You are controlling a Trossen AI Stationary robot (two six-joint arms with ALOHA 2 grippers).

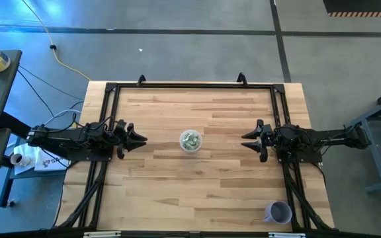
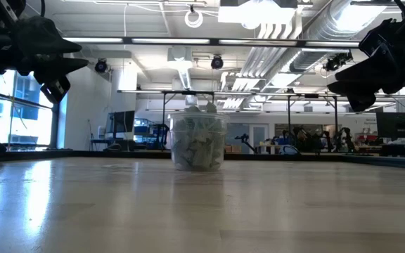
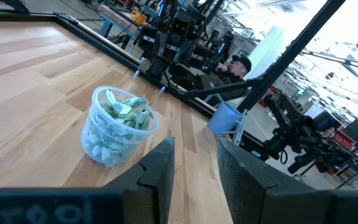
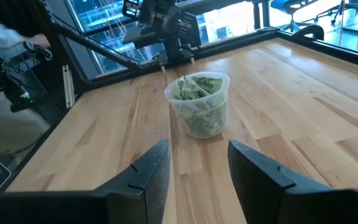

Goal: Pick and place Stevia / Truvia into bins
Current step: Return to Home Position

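- Nearest, by the desk's (image 1: 177, 192) front right corner, a lavender cup (image 1: 278, 212) stands upright, well apart from the rest.
- Mid-desk, the clear cup (image 4: 223, 99) stands upright, heaped to the rim with green-and-white Stevia packets (image 4: 194, 87).
- Level with it, the left gripper (image 1: 141, 139) hangs above the wood on the cup's left, fingers spread and empty.
- Opposite, the right gripper (image 1: 247, 141) faces the cup from its right, likewise spread and empty.

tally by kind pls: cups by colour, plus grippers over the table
Clear cup, stuffed with packets (uncountable): 1
Purple cup: 1
Grippers: 2, left gripper and right gripper, both open
Total: 4
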